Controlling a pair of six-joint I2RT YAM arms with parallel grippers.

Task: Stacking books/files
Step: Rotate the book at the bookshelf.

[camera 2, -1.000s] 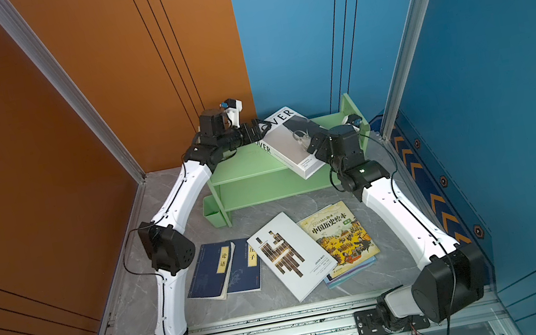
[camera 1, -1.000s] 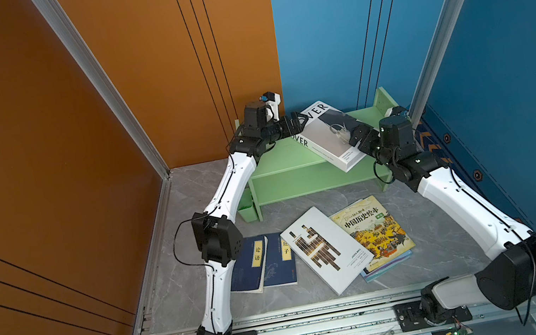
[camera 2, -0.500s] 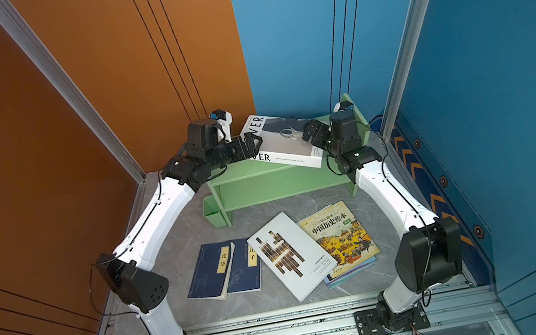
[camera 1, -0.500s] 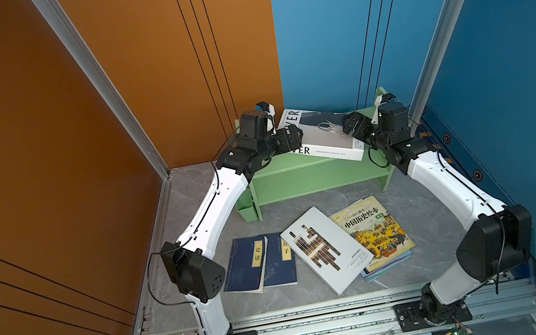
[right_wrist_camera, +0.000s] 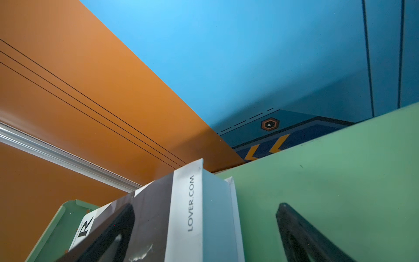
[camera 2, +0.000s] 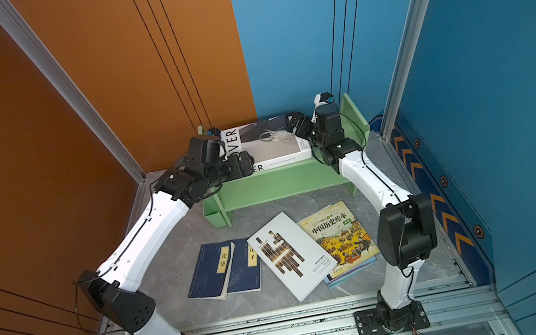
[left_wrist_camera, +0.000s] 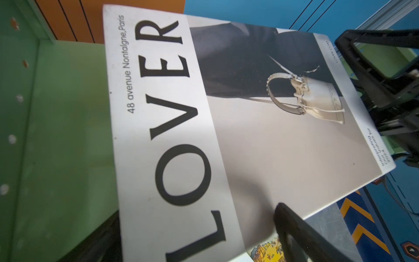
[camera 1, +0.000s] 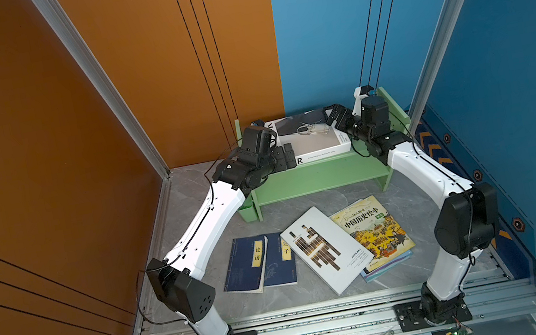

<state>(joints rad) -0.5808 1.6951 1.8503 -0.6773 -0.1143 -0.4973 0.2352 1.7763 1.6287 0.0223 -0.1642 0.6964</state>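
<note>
**A:** Green shelf (camera 1: 316,174) top: the thick white "LOVER" book (camera 1: 313,138) lies flat on it. The left hand (camera 1: 286,157) is spread wide, straddling the book's left end.

**B:** Is it pinching?

**A:** No. The book's front edge seems to overhang the shelf, so a dragging finger could tip it off.

**B:** And the right hand (camera 1: 334,117)?

**A:** It's spread too, squeezed between the book and the shelf's end wall, so it may snag.

**B:** What's below?

**A:** On the bench (camera 1: 284,206) lie the two navy yellow-labelled books (camera 1: 257,263), the white book with brown-black bars (camera 1: 326,251), and the yellow illustrated Chinese picture book (camera 1: 374,228) atop the thin light-blue book (camera 1: 391,262). A fall would scatter them.
</note>
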